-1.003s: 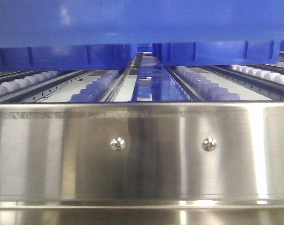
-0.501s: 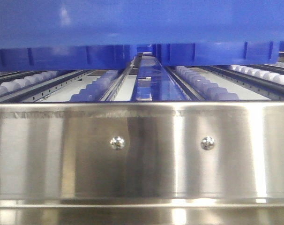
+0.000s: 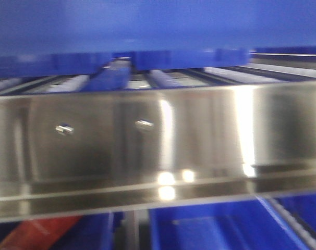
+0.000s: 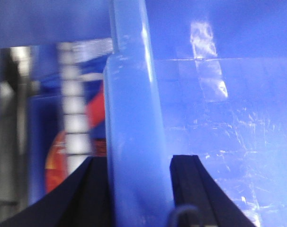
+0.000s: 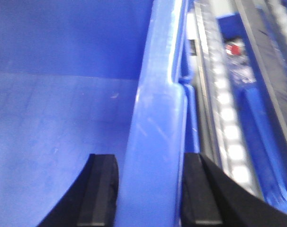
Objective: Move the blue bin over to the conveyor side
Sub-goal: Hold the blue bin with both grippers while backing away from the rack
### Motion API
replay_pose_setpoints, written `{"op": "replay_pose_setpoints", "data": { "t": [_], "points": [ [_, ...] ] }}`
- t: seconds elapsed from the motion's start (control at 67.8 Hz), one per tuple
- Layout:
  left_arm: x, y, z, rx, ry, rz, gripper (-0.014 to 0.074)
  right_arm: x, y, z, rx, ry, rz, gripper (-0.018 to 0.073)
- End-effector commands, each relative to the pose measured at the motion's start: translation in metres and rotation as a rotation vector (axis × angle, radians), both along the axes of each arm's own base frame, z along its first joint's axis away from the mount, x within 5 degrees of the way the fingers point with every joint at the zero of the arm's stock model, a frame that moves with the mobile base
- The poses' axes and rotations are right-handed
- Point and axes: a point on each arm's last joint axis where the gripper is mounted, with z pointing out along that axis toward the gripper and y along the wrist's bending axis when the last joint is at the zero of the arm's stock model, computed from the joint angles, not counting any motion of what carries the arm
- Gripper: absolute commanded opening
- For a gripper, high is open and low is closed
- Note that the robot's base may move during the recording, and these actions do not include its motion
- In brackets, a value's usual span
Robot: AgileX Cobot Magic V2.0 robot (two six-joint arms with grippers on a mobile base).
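The blue bin (image 3: 158,26) fills the top of the blurred front view, hanging above the steel rail. In the left wrist view its thick rolled rim (image 4: 134,118) runs between my black fingers, and my left gripper (image 4: 139,161) is shut on it. My right gripper (image 5: 148,158) is shut on the opposite rim (image 5: 155,109), one finger inside the bin and one outside. The bin's smooth inner walls show in both wrist views. The conveyor side is in view.
A shiny steel rail (image 3: 147,140) with two screws crosses the front view, with roller tracks (image 3: 163,78) behind it. Pale rollers (image 5: 228,132) run beside the bin's right rim. Below the rail sit another blue container (image 3: 215,229) and something red (image 3: 38,232).
The front view has blurred and shifted: the steel rail and its screws slid left and up in the picture, and a lower level with blue and red things has appeared beneath it.
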Motion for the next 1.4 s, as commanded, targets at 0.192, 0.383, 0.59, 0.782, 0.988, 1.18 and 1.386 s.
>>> {"op": "replay_pose_setpoints", "data": {
  "t": [0.192, 0.383, 0.59, 0.782, 0.988, 1.18, 1.386],
  "points": [
    [-0.0027, 0.0058, 0.0124, 0.038, -0.112, 0.034, -0.0009, -0.0008, -0.0068, 0.0125, -0.043, -0.138, -0.032, -0.0076],
    [-0.0027, 0.0058, 0.0124, 0.038, -0.112, 0.034, -0.0009, -0.0008, -0.0068, 0.0125, -0.043, -0.138, -0.032, -0.0076],
    [-0.0027, 0.0058, 0.0124, 0.038, -0.112, 0.034, -0.0009, -0.0008, -0.0068, 0.0125, -0.043, -0.138, -0.032, -0.0076],
    [-0.0027, 0.0060, 0.0124, 0.040, -0.112, 0.035, -0.0009, -0.0008, -0.0068, 0.0125, -0.043, -0.138, -0.032, -0.0076],
    [-0.0027, 0.0060, 0.0124, 0.040, -0.112, 0.035, -0.0009, -0.0008, -0.0068, 0.0125, -0.043, -0.138, -0.032, -0.0076],
    [-0.0027, 0.0060, 0.0124, 0.040, -0.112, 0.035, -0.0009, -0.0008, -0.0068, 0.0125, -0.043, -0.138, -0.032, -0.0076],
    [-0.0027, 0.0060, 0.0124, 0.040, -0.112, 0.035, -0.0009, -0.0008, -0.0068, 0.0125, -0.043, -0.138, -0.032, -0.0076]
  ]
}}
